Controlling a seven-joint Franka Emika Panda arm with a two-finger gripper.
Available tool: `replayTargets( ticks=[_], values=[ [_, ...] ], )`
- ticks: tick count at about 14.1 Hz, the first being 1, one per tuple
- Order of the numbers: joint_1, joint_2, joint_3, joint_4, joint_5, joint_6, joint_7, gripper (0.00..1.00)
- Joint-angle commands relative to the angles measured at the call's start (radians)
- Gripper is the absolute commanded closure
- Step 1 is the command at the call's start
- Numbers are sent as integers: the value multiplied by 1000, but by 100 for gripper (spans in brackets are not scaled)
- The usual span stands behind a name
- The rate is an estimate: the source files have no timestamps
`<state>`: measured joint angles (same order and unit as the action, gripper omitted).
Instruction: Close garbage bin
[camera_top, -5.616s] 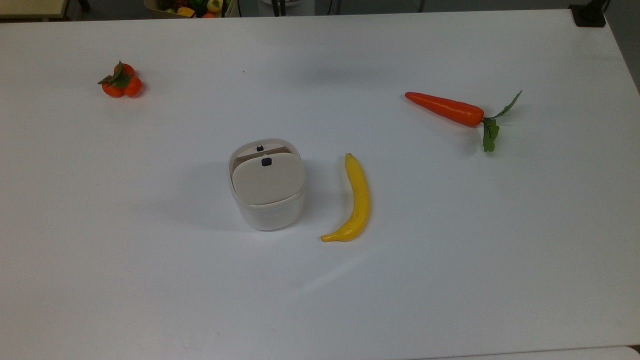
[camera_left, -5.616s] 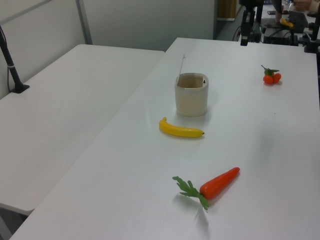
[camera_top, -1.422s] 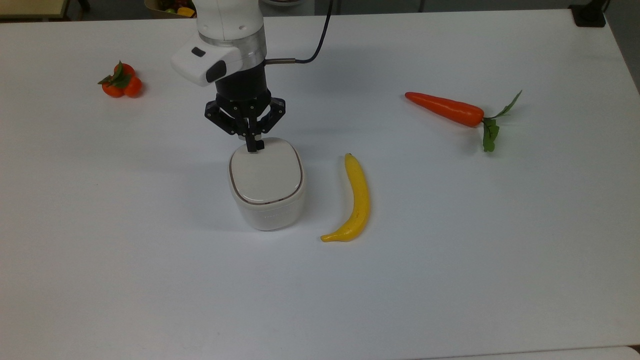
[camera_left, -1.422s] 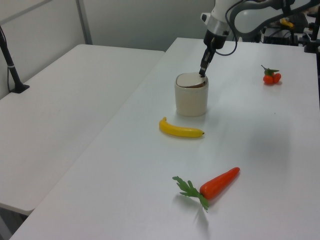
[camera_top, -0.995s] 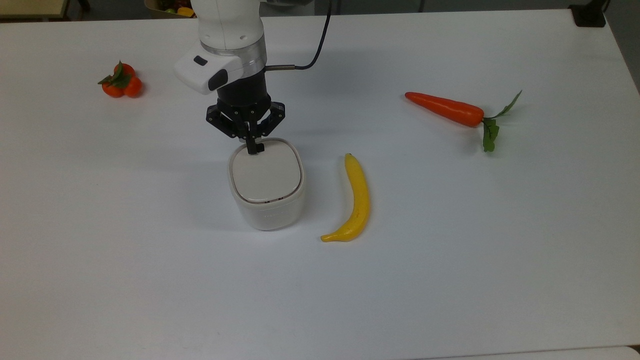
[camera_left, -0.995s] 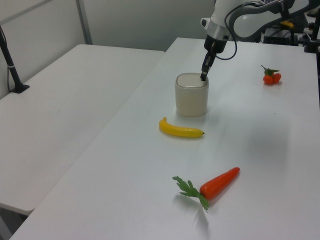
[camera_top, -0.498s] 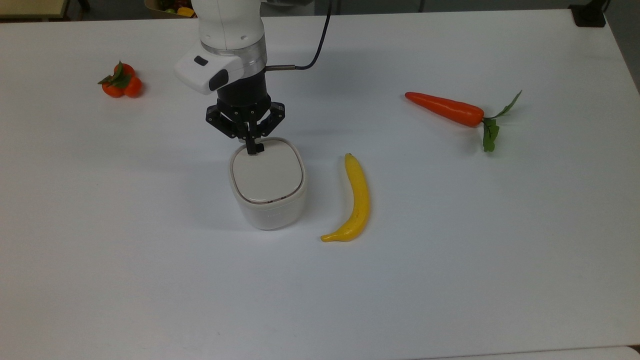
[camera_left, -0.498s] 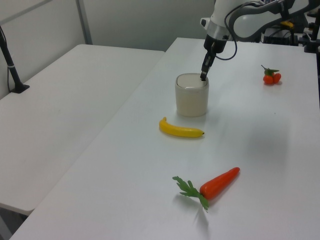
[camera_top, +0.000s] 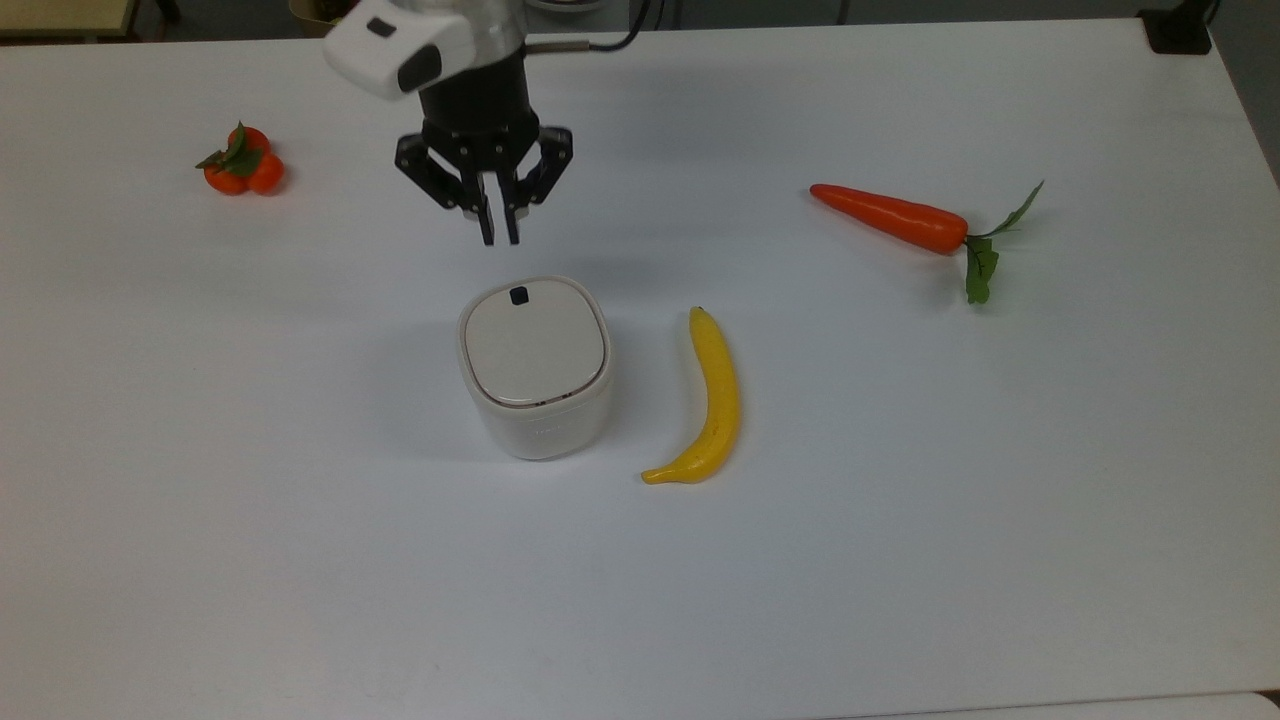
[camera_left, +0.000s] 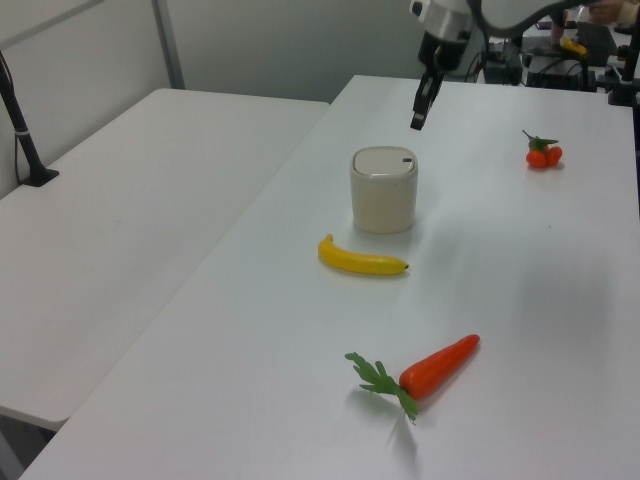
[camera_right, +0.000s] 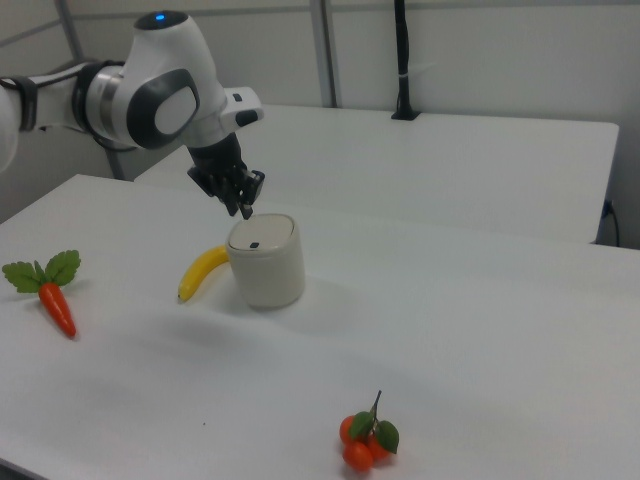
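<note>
The garbage bin (camera_top: 537, 420) is a small white tub in the middle of the table, its flat beige lid (camera_top: 535, 350) lying down flush on the rim. A small black button (camera_top: 519, 295) shows at the lid's far edge. My gripper (camera_top: 500, 238) hangs above and just beyond that edge, clear of the bin, its black fingers drawn close together with nothing between them. In the left view the gripper (camera_left: 415, 124) is well above the bin (camera_left: 383, 195). In the right view the gripper (camera_right: 245, 211) hovers over the bin (camera_right: 266, 262).
A yellow banana (camera_top: 715, 400) lies just to the top view's right of the bin. An orange carrot (camera_top: 890, 217) with green leaves lies further right. A cluster of small tomatoes (camera_top: 243, 165) sits at the far left. A second white table (camera_left: 130, 220) adjoins.
The lid, open 5.6 s ago, came down under my fingertips. In the last half second my gripper has lifted off the lid and pulled back, uncovering the black button.
</note>
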<state>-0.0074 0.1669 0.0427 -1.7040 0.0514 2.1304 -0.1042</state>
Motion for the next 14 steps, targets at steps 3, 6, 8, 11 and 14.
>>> replayTargets(
  ticks=[3, 6, 8, 11, 14],
  values=[
    [1, -122, -30, 15, 62, -248, 90, 3],
    [3, -165, -32, 15, 61, -299, 136, 0],
    [4, -188, -32, 17, 61, -339, 141, 0],
    [18, -219, -30, 38, 62, -427, 146, 0],
    [41, -227, -32, 37, 53, -434, 132, 0]
  ],
)
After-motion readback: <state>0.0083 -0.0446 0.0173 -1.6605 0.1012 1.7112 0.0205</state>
